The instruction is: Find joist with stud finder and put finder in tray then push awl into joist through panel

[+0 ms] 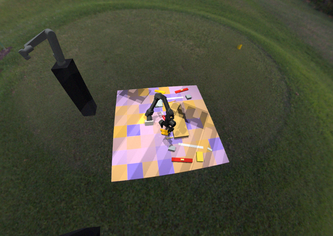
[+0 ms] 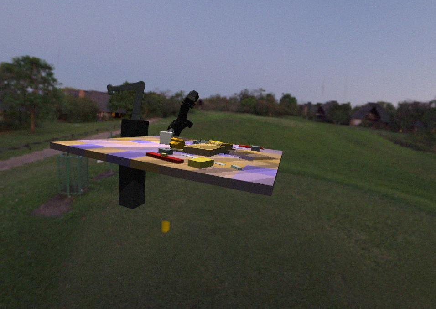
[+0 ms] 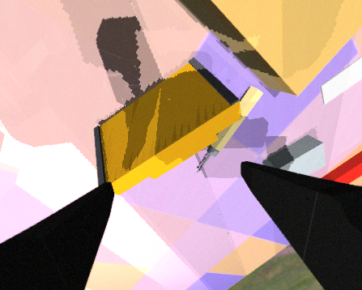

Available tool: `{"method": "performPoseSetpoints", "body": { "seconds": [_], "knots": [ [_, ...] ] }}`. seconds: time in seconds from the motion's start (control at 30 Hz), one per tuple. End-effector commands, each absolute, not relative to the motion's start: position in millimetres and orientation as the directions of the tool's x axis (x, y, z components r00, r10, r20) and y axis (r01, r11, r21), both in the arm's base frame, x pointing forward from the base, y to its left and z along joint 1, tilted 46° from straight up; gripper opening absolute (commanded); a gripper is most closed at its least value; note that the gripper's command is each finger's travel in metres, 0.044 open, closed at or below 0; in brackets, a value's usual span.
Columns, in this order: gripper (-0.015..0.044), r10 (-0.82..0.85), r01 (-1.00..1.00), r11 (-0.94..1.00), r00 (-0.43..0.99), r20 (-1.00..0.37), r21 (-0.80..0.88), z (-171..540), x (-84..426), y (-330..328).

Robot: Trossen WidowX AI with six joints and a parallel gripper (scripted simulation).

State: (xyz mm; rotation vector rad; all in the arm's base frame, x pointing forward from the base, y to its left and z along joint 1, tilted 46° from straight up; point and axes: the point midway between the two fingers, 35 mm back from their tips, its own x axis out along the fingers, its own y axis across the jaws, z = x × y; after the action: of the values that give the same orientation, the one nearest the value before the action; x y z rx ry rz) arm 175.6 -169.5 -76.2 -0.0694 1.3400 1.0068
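The orange stud finder (image 1: 164, 132) (image 2: 177, 143) (image 3: 166, 134), with dark end caps, lies on the table beside the tan floor panel (image 1: 181, 133) (image 2: 200, 151) (image 3: 328, 28). My gripper (image 1: 165, 127) (image 3: 178, 177) is open and empty above the stud finder; in the wrist view the left fingertip overlaps its near corner. The awl (image 1: 169, 137) (image 3: 253, 98) lies flat near the panel's corner, with a pale yellow handle and a thin dark shaft. The pale grey tray (image 1: 159, 103) is behind the arm, partly hidden. The joist is hidden, and no hole is visible in the panel.
Red levels (image 1: 182, 160) (image 1: 181, 90), grey blocks (image 1: 171, 148) (image 1: 188, 96) and white strips (image 1: 190, 145) (image 1: 176, 98) lie around the panel. A yellow block (image 1: 199, 156) (image 2: 200, 163) is near the front right. A red and white tool (image 1: 163, 117) lies near the arm.
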Motion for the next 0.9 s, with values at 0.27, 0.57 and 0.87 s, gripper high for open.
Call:
{"method": "performPoseSetpoints", "body": {
  "seconds": [0.27,0.57,0.87],
  "knots": [
    [0.0440,0.759,-0.917,0.301,0.065,-0.648,0.261,-102.2,164.9,-178.2],
    [0.0440,0.759,-0.917,0.301,0.065,-0.648,0.261,-102.2,164.9,-178.2],
    [0.0440,0.759,-0.917,0.301,0.066,-0.648,0.260,-110.3,165.7,-171.1]
  ]
}}
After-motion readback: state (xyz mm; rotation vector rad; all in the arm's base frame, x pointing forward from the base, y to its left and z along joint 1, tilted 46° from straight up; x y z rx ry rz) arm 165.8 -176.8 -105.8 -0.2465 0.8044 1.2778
